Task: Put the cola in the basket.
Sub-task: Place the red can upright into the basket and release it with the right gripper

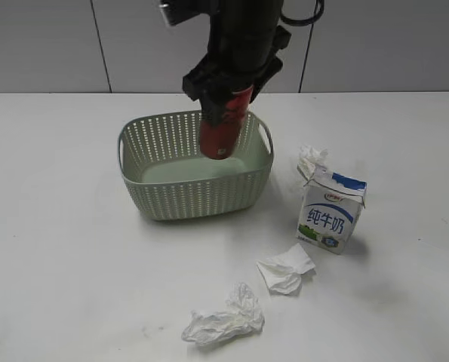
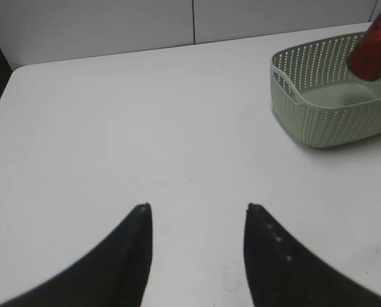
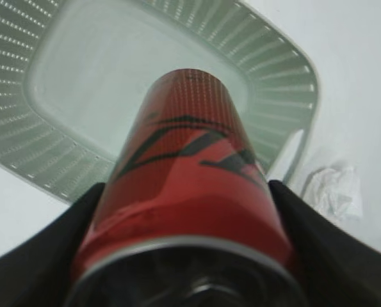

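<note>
My right gripper is shut on the cola, a slim red can, and holds it upright over the right part of the pale grey-green basket; its lower end is inside the basket, above the floor. In the right wrist view the cola fills the middle between the black fingers, with the basket below it. My left gripper is open and empty over bare table. Its view shows the basket and the cola at the upper right.
A white-and-blue milk carton stands right of the basket. Crumpled white tissues lie by the carton, in front of it and near the front edge. The table is white.
</note>
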Controlling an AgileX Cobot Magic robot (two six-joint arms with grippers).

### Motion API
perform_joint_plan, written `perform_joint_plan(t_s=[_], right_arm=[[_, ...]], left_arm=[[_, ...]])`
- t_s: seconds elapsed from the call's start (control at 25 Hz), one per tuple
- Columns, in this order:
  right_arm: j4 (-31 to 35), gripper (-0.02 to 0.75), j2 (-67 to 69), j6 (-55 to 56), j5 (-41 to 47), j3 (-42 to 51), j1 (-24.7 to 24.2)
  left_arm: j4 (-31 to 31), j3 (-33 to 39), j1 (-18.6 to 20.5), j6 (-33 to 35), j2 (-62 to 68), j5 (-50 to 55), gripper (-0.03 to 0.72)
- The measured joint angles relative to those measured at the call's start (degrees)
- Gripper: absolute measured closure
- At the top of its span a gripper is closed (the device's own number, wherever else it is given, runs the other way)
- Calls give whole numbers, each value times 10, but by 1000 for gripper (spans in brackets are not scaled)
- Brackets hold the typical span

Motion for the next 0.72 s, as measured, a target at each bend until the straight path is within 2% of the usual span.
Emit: perform_joint_plan(t_s=[0.24,0.72], right_arm=[[4,219,63,-9,-1,-46,0],[24,219,92,-36,-2,-50,0]], left_arm=[[0,0,0,0,0,0,324],[0,0,0,0,0,0,324]])
